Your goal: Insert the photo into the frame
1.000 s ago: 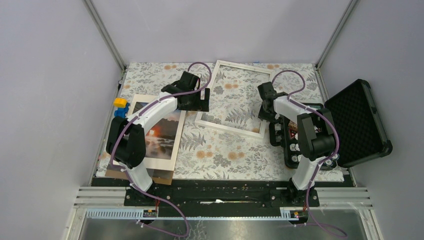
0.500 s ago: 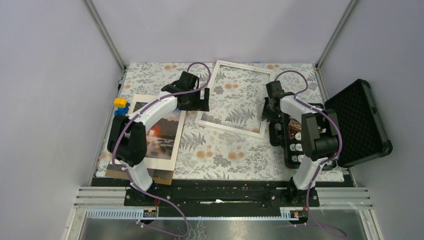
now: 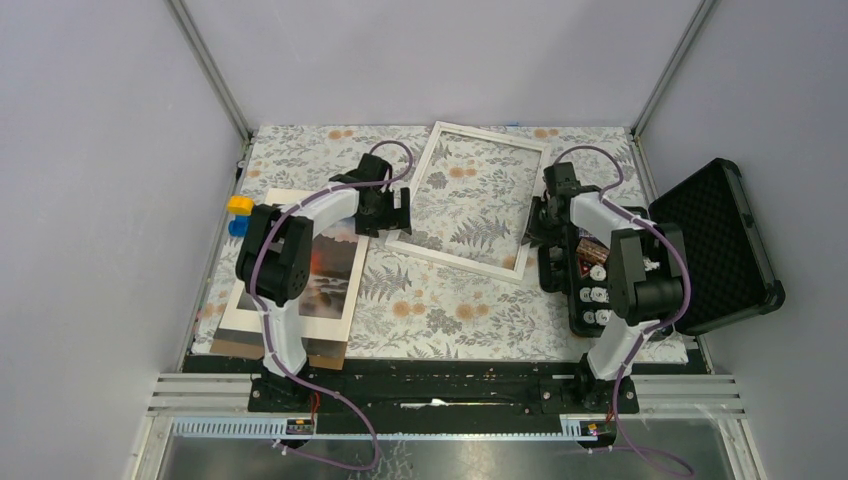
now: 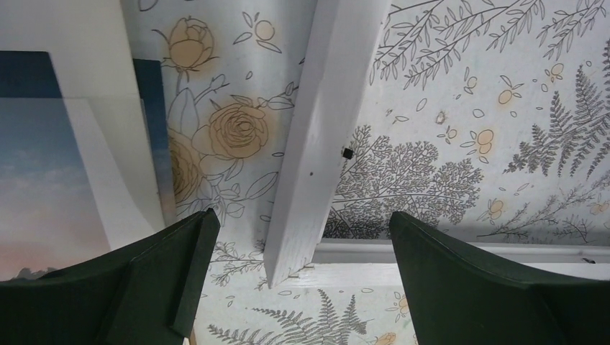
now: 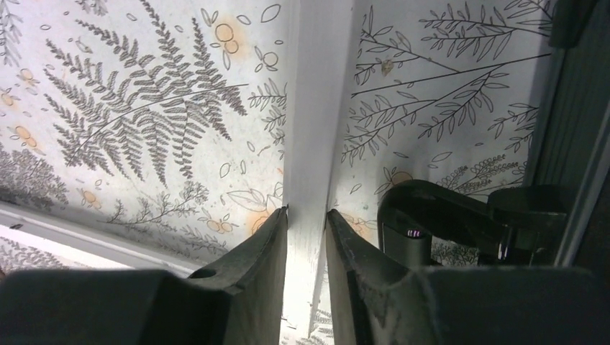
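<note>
The white frame lies flat on the flowered cloth at mid-table, see-through in the middle. My right gripper is shut on its right rail, one finger pressed to each side. My left gripper hangs open over the frame's near-left corner, its fingers straddling the rail without touching it. The photo, dark with an orange glow, lies to the left under a white mat. Its blue sky shows at the left edge of the left wrist view.
An open black case with a tray of small items sits right beside the frame's right rail. Yellow and blue blocks lie at the left edge. A brown backing board pokes out under the mat.
My right gripper has stayed on the frame's right rail and widened slightly on it. My left gripper has come nearer, down to the frame's near-left corner. The frame has turned slightly.
</note>
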`<state>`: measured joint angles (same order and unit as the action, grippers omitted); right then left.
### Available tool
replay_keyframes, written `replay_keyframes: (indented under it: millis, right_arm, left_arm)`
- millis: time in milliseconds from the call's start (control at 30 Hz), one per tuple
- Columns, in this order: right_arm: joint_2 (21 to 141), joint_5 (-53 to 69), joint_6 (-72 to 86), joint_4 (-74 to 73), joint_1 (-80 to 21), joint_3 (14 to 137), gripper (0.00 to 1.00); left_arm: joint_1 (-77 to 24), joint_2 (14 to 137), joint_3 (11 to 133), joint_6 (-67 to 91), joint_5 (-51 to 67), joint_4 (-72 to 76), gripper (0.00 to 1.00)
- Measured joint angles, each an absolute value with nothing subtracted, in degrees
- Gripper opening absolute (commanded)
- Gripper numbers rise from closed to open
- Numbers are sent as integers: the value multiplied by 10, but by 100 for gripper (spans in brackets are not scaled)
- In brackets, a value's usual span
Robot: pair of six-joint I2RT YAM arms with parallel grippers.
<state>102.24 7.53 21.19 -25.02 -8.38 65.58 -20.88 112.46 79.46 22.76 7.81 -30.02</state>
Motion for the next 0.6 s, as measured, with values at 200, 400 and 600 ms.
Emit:
replay_keyframes:
  millis: [200,400,600]
  right_arm:
    - [1017,66,211,-281,-82,704,86]
    - [1053,39,210,-282,-82,769,86]
    - [1117,41,211,-283,-82,782,81]
  left_arm:
    - [-211,1131,793,232,97,-287,99]
    - [-211,1136,793,243,109,-285,99]
    - [-210,1136,785,261,144,-264,99]
